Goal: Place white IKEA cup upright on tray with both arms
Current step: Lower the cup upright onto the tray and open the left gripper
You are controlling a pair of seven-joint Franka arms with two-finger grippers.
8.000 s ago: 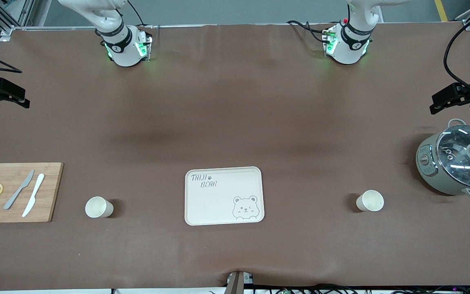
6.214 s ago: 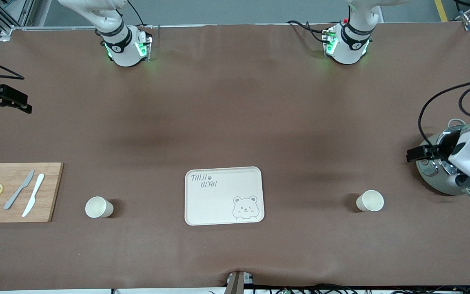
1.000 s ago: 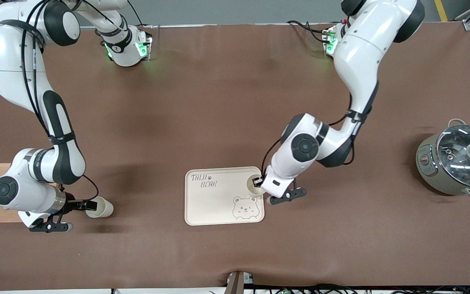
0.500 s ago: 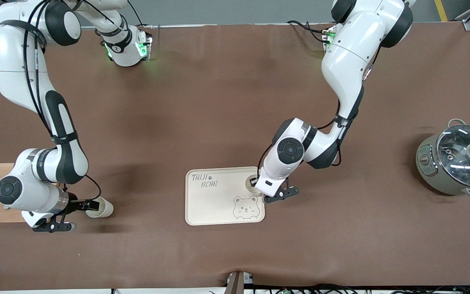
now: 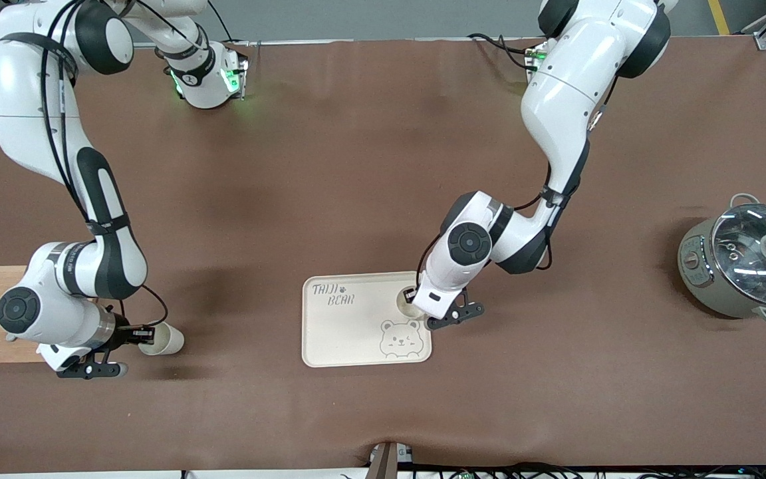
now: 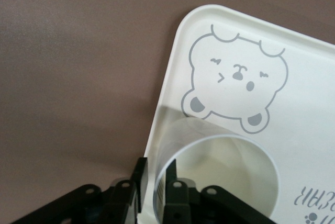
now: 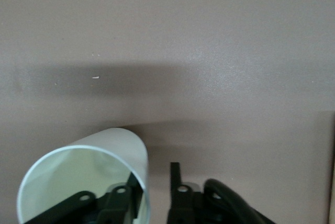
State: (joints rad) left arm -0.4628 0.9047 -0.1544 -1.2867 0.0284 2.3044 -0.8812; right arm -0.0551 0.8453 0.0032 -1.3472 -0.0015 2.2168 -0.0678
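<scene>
Cup [image 5: 409, 305] on tray [image 5: 350, 332], left tool [image 5: 411, 297] opening astride rim

A white plastic cup [image 6: 220, 174] stands upright on the cream rectangular tray with a raised rim [image 6: 170, 85], near its rounded corner, beside the printed grey bear face [image 6: 235, 80]. The left gripper [image 6: 154, 190] has its black fingers [image 6: 138, 182] astride the cup's wall, one inside, one outside. Brown tabletop [image 6: 78, 62] surrounds the tray.
</scene>
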